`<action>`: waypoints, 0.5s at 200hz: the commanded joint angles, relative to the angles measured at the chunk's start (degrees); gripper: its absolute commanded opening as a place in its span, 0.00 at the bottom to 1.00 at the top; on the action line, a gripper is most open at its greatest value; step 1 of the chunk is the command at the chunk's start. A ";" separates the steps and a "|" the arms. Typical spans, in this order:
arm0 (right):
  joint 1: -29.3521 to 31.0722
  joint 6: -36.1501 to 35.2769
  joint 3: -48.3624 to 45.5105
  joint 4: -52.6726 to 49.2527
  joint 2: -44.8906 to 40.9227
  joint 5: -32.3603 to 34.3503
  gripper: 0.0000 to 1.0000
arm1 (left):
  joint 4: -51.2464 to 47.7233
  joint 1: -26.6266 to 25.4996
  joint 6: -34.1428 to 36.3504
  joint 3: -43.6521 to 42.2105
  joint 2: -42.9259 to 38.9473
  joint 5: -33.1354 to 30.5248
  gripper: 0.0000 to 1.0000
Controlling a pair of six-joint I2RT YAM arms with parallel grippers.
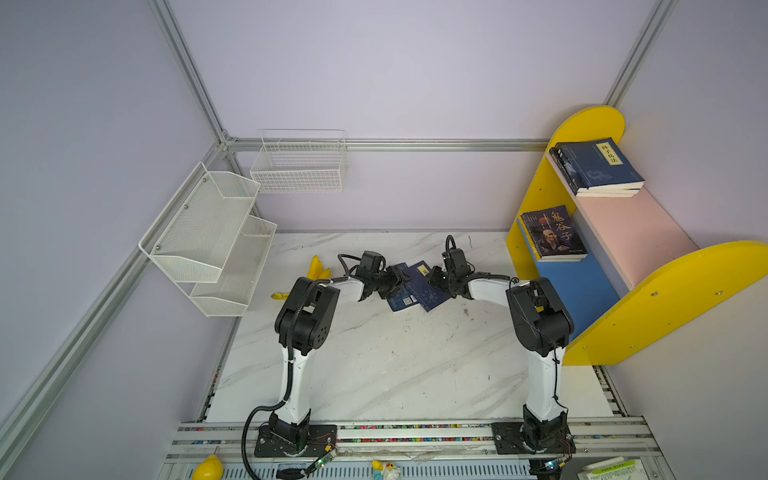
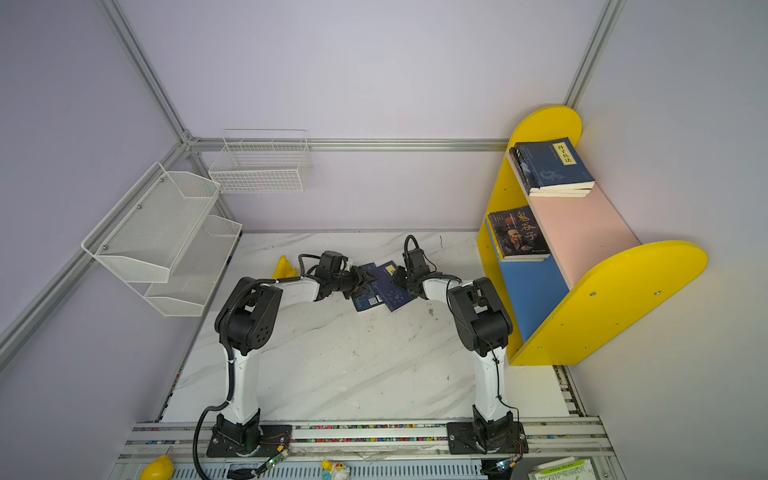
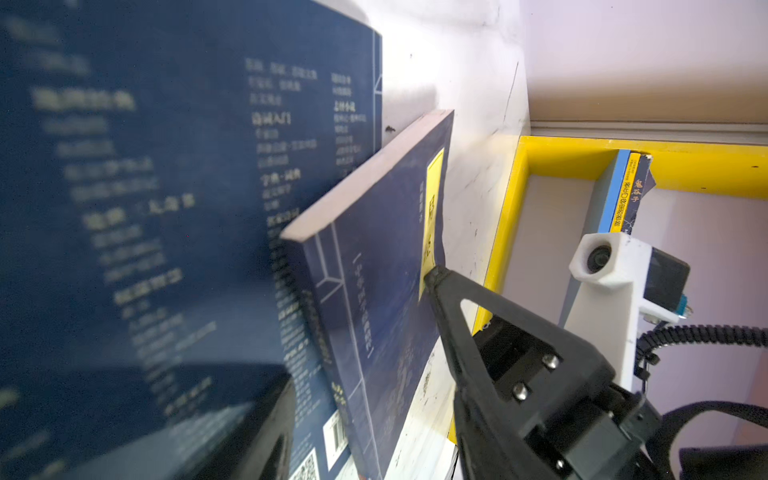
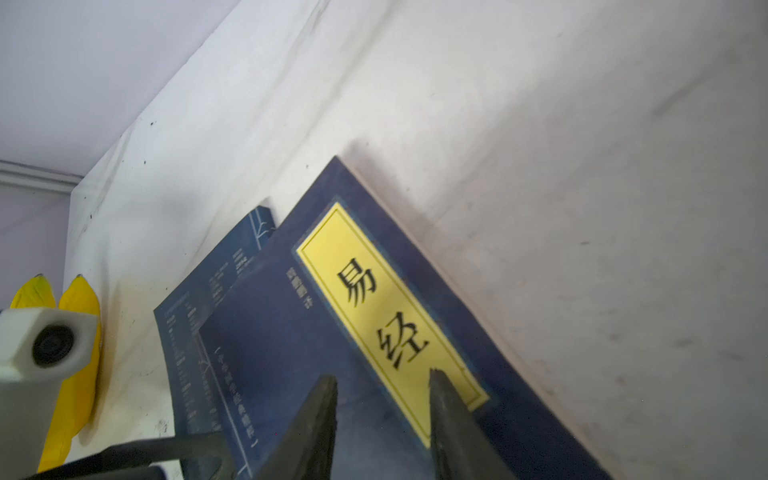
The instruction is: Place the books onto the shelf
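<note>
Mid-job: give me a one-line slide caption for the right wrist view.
Right gripper, fingers spread, over the yellow-labelled navy book overlapping a second navy book; bananas nearby.

"易经" is printed in black on the yellow label (image 4: 386, 316) of the upper navy book (image 4: 270, 353). On the back cover of the lower navy book (image 3: 145, 187), columns of pale characters are seen, too blurred to be read, with a QR code (image 3: 308, 469) and a barcode (image 3: 338, 436) beside them. "孙子兵法" is borne by the topmost book (image 1: 598, 166) on the pink board (image 1: 631, 237). "鬼谷子" is set in pale gold on the dark book (image 1: 552, 237) on the blue board (image 1: 582, 291). In the left wrist view its spine seems to be lettered likewise.
</note>
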 commanded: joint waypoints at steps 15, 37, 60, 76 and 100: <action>3.00 1.08 -1.34 -4.46 5.58 -8.92 0.40 | 2.89 -0.36 0.24 2.24 2.86 1.03 0.56; 3.03 1.47 -1.11 -3.66 5.98 -9.92 0.40 | 4.82 -0.40 -1.57 3.76 4.79 1.90 0.53; 2.86 -0.73 0.89 -5.49 2.41 -5.06 0.42 | 4.57 -0.39 -2.87 4.02 5.78 1.17 0.53; 2.43 -4.11 3.49 -7.27 -0.59 -1.56 0.45 | 2.96 -0.35 -2.24 3.40 5.48 0.09 0.52; 0.46 -5.79 5.46 -8.61 -3.40 4.76 0.46 | 1.49 -0.35 -1.30 3.26 5.34 -0.66 0.48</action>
